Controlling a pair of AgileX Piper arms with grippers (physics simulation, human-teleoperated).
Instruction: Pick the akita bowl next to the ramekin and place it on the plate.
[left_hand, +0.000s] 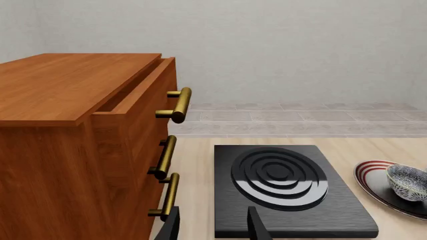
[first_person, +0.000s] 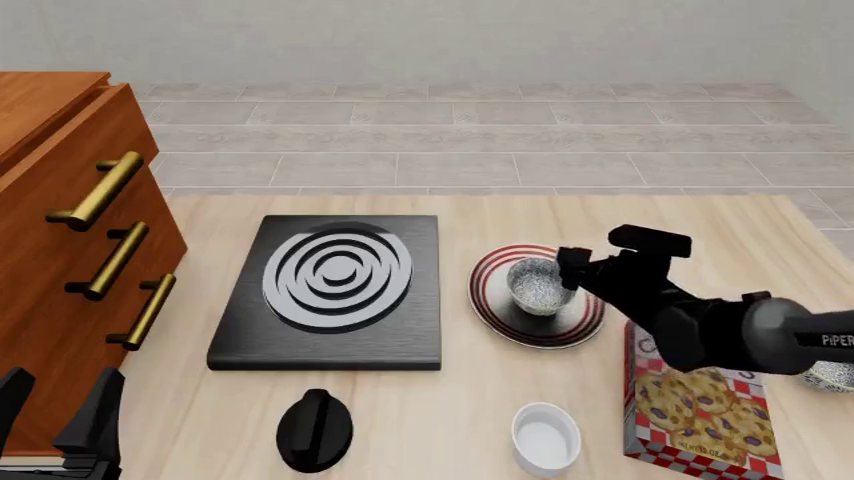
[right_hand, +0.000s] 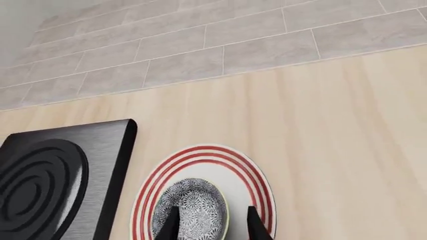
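The speckled bowl (first_person: 538, 284) is seen resting on the red-ringed plate (first_person: 497, 300), a little toward the side nearer the stove (first_person: 334, 290), so the placing step is judged to be at its end. The right gripper (first_person: 577, 268) is held just over the bowl's right-hand rim; in the right wrist view its two fingers (right_hand: 169, 224) are spread apart with the bowl (right_hand: 190, 207) between them, and no squeeze on the rim can be made out, so the bowl is taken to be released or on the point of release. Whether a finger is touching the rim cannot be told. The white ramekin (first_person: 546, 436) is left standing near the table's front edge, well apart from the plate, beside a cookie box (first_person: 694, 410). The left gripper (first_person: 60, 415) is parked low by the wooden drawers (first_person: 74, 250) with its fingers parted around nothing. The next move is judged to call for a straight lift of the right gripper, with the fingers kept wide so the bowl is not dragged or tipped off the plate.
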